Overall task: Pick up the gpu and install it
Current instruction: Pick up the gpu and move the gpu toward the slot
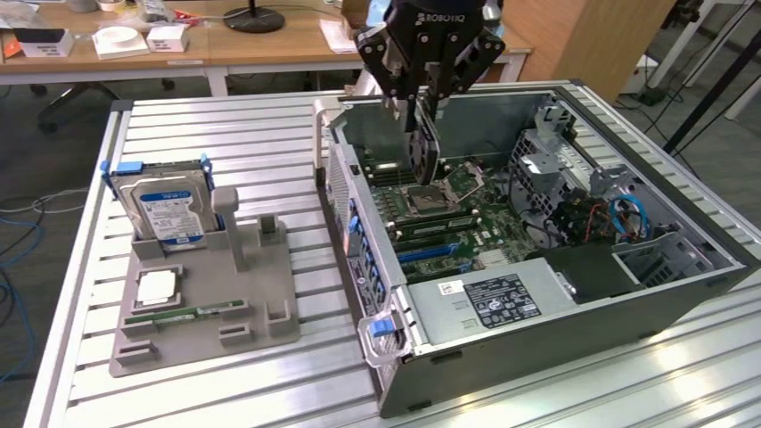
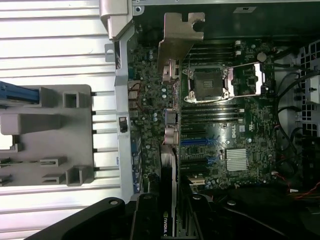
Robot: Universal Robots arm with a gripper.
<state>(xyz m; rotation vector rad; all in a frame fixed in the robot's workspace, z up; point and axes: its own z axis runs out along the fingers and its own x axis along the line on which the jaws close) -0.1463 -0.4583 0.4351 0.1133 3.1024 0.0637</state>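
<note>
The gpu [image 1: 425, 152] hangs on edge from my gripper [image 1: 422, 107], whose jaws are shut on the card's upper part. It is above the motherboard [image 1: 446, 218] inside the open computer case [image 1: 559, 294], apart from the board and over its rear half. In the wrist view the gpu [image 2: 169, 165] runs edge-on, with its silver end bracket [image 2: 176, 37] by the case's rear wall. My gripper [image 2: 171, 217] clamps it from both sides, and the black fingers [image 2: 147, 215] show beside the card. The empty CPU socket [image 2: 207, 82] lies next to the card.
A grey parts fixture [image 1: 202, 325] stands on the slatted table at the exterior view's left. It holds a hard drive [image 1: 167, 207], a CPU [image 1: 156, 288] and a memory stick [image 1: 184, 313]. Cables and a drive cage [image 1: 594, 209] fill the case's far side. Desks stand behind.
</note>
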